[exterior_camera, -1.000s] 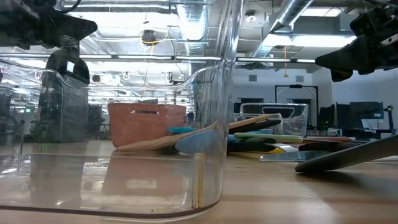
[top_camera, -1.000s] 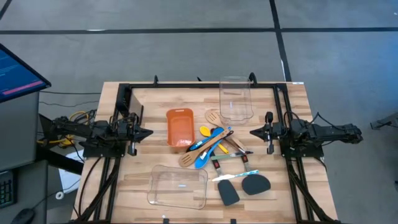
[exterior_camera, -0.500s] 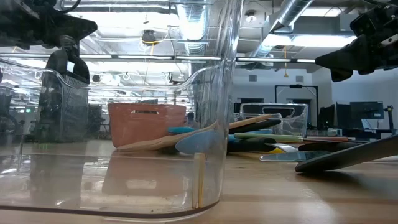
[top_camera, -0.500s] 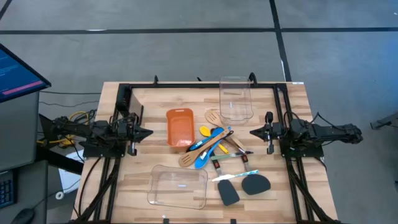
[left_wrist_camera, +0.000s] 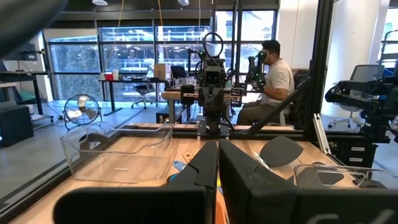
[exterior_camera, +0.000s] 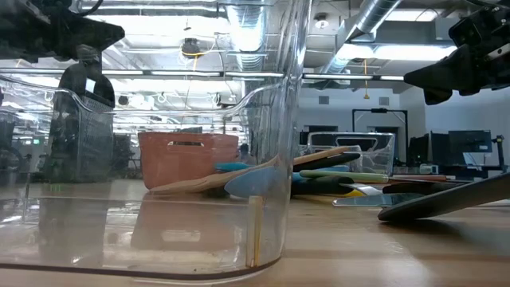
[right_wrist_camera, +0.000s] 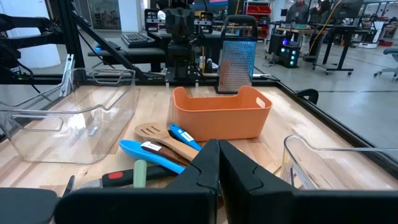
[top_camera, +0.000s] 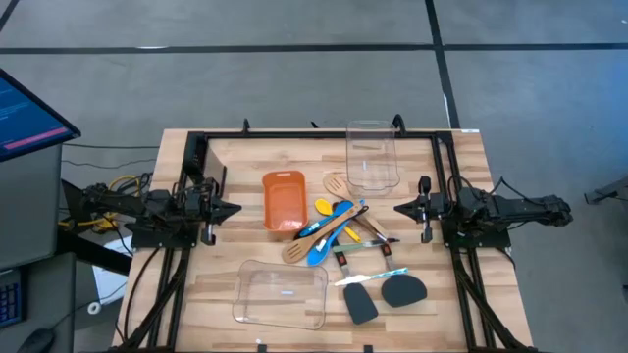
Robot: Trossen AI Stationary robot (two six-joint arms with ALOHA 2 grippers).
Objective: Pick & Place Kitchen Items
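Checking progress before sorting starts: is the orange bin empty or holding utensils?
Empty. From above, the orange bin shows only its bare floor; the utensils lie on the table beside it.

A robotics lab: more robot rigs (left_wrist_camera: 211,93) on benches, exposed ceiling ducts (exterior_camera: 374,24), monitors (exterior_camera: 466,147)

A butcher-block wooden desk (top_camera: 235,162) with a black frame along its edges carries an orange bin (top_camera: 284,201) at centre. A clear container (top_camera: 371,157) sits at the far side, another clear container (top_camera: 282,294) at the near edge. Right of the bin lies a heap of utensils (top_camera: 336,227), with two black spatulas (top_camera: 383,296) near the front.
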